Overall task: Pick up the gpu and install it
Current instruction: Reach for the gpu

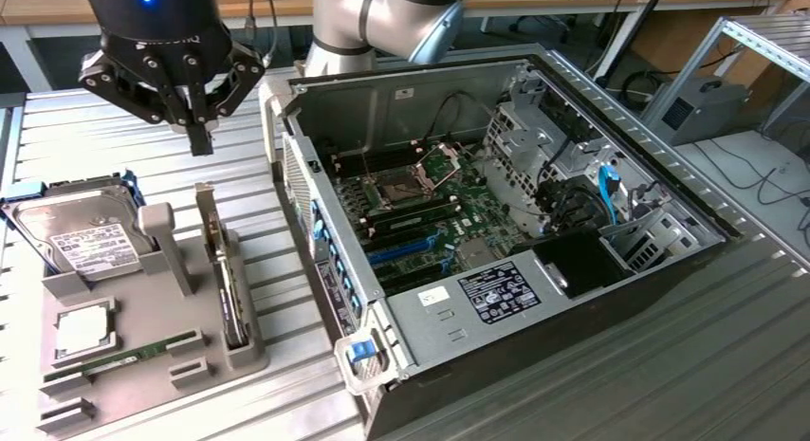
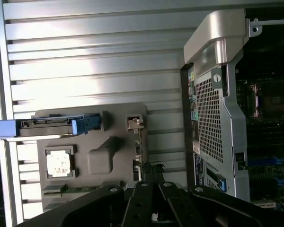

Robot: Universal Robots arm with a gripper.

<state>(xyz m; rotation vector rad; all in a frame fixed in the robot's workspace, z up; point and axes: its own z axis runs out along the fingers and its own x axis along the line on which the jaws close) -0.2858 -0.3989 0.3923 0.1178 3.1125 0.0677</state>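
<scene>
The gpu (image 1: 226, 282) is seen edge-on, stood upright in a slot of the grey moulded holder (image 1: 152, 356) on the ribbed metal bench (image 1: 114, 147). Its long axis runs parallel to the flank of the open steel case (image 1: 379, 100). The tool (image 1: 200, 136), clenched on nothing, is held above one end of the card, apart from it.

One gpu (image 1: 226, 289), one drive (image 1: 82, 237), one case (image 1: 367, 109)

I see the ribbed metal table (image 1: 708, 365) carrying a grey parts holder (image 1: 177, 313) at lower left and an open computer case (image 1: 469, 318) at centre frame.
</scene>
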